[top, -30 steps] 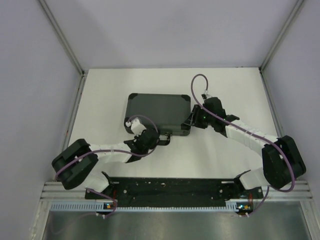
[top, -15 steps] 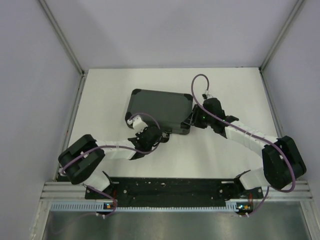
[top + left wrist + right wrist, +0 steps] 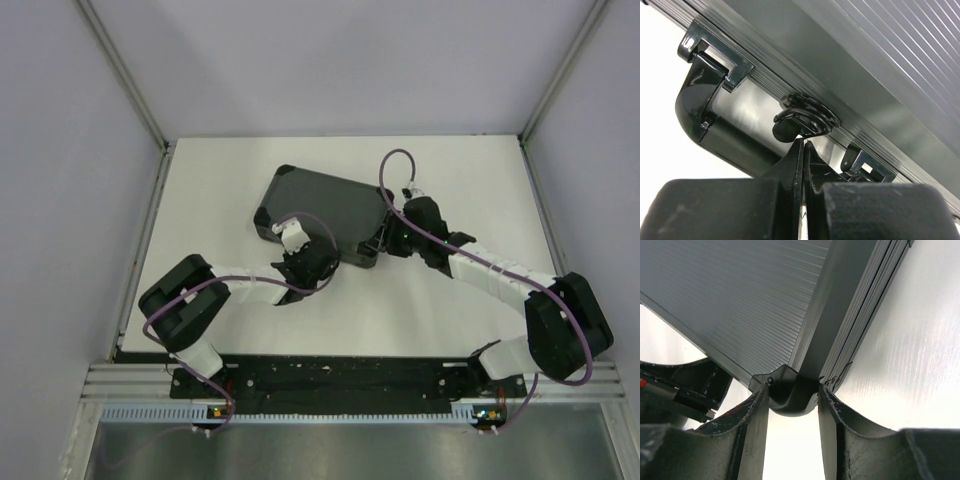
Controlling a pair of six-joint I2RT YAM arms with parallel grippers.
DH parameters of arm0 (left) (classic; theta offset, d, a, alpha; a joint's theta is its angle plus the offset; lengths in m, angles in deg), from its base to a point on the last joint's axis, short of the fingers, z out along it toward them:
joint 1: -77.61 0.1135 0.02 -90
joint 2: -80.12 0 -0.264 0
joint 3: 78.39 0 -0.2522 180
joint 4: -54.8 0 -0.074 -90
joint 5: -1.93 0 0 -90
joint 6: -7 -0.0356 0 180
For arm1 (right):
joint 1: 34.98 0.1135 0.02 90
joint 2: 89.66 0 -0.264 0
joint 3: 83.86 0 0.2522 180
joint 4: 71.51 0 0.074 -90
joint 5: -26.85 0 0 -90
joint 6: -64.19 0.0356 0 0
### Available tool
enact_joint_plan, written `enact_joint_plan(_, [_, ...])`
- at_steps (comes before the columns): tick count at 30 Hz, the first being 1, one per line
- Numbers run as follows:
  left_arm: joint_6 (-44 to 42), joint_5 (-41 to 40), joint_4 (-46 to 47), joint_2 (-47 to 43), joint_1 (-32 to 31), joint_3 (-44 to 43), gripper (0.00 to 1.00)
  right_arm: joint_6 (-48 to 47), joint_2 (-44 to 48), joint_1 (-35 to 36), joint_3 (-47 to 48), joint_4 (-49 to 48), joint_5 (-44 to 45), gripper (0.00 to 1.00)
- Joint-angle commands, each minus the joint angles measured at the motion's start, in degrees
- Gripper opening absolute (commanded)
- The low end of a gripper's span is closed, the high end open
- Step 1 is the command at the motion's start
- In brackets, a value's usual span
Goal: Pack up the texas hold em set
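Observation:
The black hard case point(image 3: 325, 205) lies shut on the white table, turned askew with its right end nearer to me. My left gripper point(image 3: 326, 262) is shut and empty. In the left wrist view its tips point(image 3: 804, 146) touch the underside of the case's middle latch point(image 3: 806, 117), beside the black handle point(image 3: 710, 117). My right gripper point(image 3: 379, 243) straddles the case's near right corner cap point(image 3: 790, 390), one finger against each side of it, gripping it. The ribbed lid point(image 3: 750, 300) takes up the upper left of that view. Chips, card boxes, buttons and the red triangle are out of view.
The white table point(image 3: 450, 180) is walled by grey panels left, right and behind. The black base rail point(image 3: 340, 375) runs along the near edge. A purple cable point(image 3: 395, 165) loops above the right wrist, next to the case's right end.
The case has turned clockwise, its left end swinging away from me. My left gripper moved right and forward along its front edge, pushing at the latch. My right gripper stayed at the corner.

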Motion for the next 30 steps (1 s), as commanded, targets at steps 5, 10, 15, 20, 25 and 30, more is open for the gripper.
enact_joint_plan(5, [0.42, 8.51, 2.82, 1.42, 2.49, -1.05, 0.0, -3.82, -3.03, 5.38, -0.7, 15.59, -5.7, 0.3])
enact_joint_plan(10, [-0.8, 9.66, 1.68, -3.94, 3.81, 1.15, 0.0, -5.93, -2.76, 4.33, 5.97, 19.28, -2.62, 0.35])
enact_joint_plan(15, [-3.79, 10.62, -3.42, -12.11, 3.73, 2.03, 0.0, -10.32, -3.46, 2.92, 17.39, 24.37, -1.21, 0.43])
enact_joint_plan(20, [-4.85, 9.22, -9.64, -20.63, 3.9, 3.61, 0.0, -13.14, -4.87, 1.16, 27.33, 26.58, 0.37, 0.51])
enact_joint_plan(25, [-3.53, 7.2, -13.26, -25.92, 4.87, 5.19, 0.02, -16.91, -9.43, -0.86, 34.02, 24.39, 1.16, 0.62])
enact_joint_plan(30, [-0.11, 11.66, -11.61, -26.54, 8.38, 7.65, 0.11, -23.32, -17.51, -3.14, 41.04, 21.31, 0.65, 0.79])
